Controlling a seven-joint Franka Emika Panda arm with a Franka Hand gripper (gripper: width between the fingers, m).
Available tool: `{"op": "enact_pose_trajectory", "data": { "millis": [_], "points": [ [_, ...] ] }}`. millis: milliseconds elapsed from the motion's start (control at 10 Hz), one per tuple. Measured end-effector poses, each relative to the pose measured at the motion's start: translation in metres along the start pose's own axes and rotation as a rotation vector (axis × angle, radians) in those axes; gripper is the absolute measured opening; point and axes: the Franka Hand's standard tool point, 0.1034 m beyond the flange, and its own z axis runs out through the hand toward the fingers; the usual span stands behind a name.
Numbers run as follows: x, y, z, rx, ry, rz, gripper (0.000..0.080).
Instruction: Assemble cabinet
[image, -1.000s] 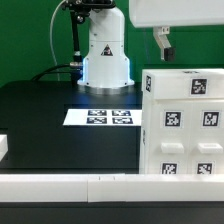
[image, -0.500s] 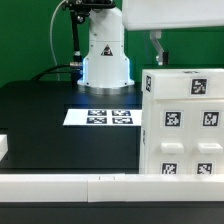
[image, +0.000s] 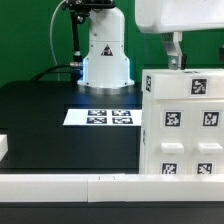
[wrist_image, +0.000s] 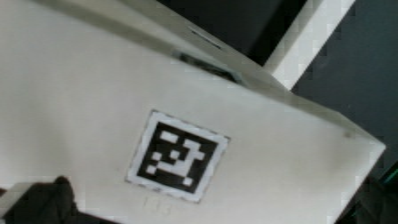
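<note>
**Gripper above the cabinet's top edge**

We see the cabinet (image: 183, 125) standing on the black desk (image: 50, 120) at the exterior view's right — a large white box whose faces toward the camera carry several black-and-white square tags. The arm's white housing fills the upper right of that view, and a single grey finger (image: 175, 50) of the gripper (image: 175, 58) hangs down from it, its tip just above the cabinet's top edge. Only that one finger shows, but the jaws are spread wide; we cannot tell whether the tip touches the box.

In the wrist view a white surface of the cabinet (wrist_image: 160, 110) fills most of the picture, with one square tag (wrist_image: 180, 156) on it; a dark shape sits at one corner, too blurred to name.

The marker board (image: 103, 118) lies flat on the desk just beside the cabinet, in front of the robot's white base (image: 105, 55). Long white rails (image: 70, 184) run along the near edge — a small white block (image: 4, 147) rests at the exterior view's left.
</note>
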Motion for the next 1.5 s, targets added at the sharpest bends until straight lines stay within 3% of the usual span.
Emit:
{"op": "enact_pose_trajectory", "data": {
  "millis": [200,300,500,800,1000,1100,1300,1500],
  "points": [
    [-0.001,0.002,0.000,-0.008,-0.006,-0.138,0.0795],
    [-0.002,0.003,0.000,-0.026,-0.021,-0.313,0.0795],
    [-0.009,0.006,0.005,-0.023,-0.066,-0.583,0.0795],
    [-0.010,0.004,0.016,-0.024,-0.087,-0.727,0.0795],
    [-0.011,0.006,0.016,-0.024,-0.088,-0.703,0.0756],
    [-0.012,0.006,0.016,-0.025,-0.087,-0.670,0.0565],
    [-0.012,0.007,0.016,-0.027,-0.089,-0.655,0.0551],
    [-0.011,0.008,0.016,-0.044,-0.073,-0.433,0.0552]
  ]
}}
